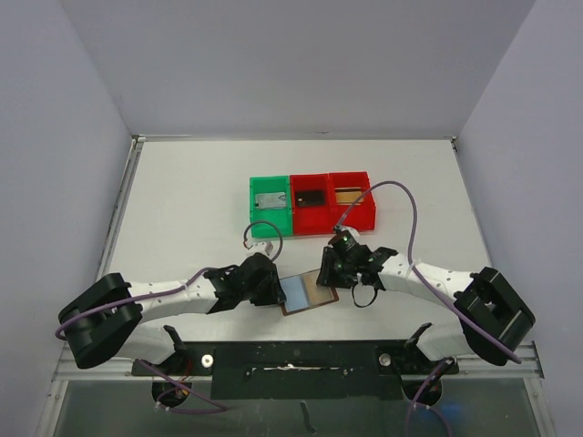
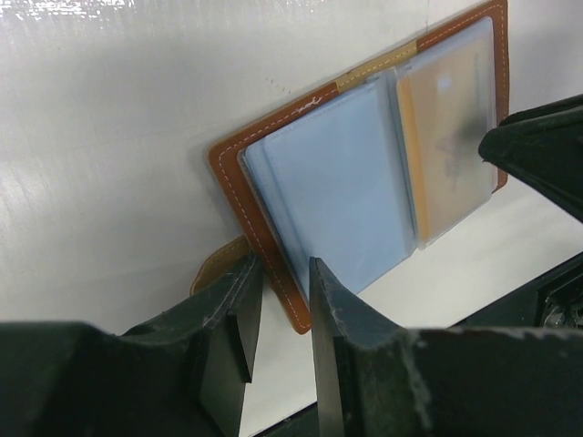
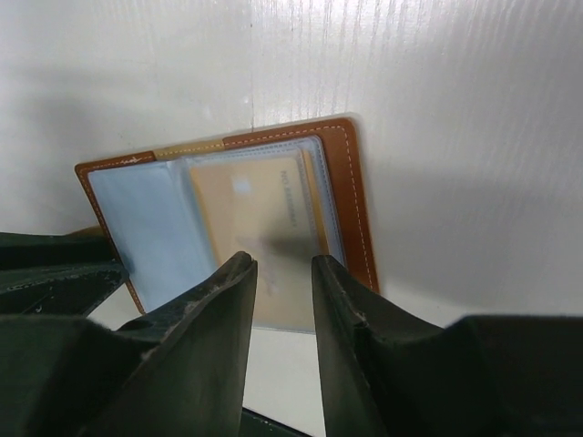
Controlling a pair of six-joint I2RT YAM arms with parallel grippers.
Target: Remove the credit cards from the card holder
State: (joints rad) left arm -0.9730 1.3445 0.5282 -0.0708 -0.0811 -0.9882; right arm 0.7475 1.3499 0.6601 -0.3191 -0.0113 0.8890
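Desk (image 1: pixel 182 209): white, walled on three sides.

Both arms reach inward from the near edge and meet at the holder.

Bins: one green bin (image 1: pixel 269 228) and two red bins (image 1: pixel 311 221) in a row, touching, at mid-desk. Each holds a flat item, too small to identify.

Holder (image 1: pixel 301 293): lies open and flat on the desk, nearer than the bins, between the two pincers. Brown stitched edging, pale blue clear pockets facing up.

Card (image 3: pixel 255 205): gold-yellow, inside the clear pocket of the holder's right half. Left half shows only blue pocket.

Left pincer (image 2: pixel 281 282): jaws slightly apart, at the holder's left edge, with its brown border showing in the gap. Contact cannot be told.

Right pincer (image 3: pixel 280 269): jaws slightly apart, over the middle of the card's pocket, gripping nothing.
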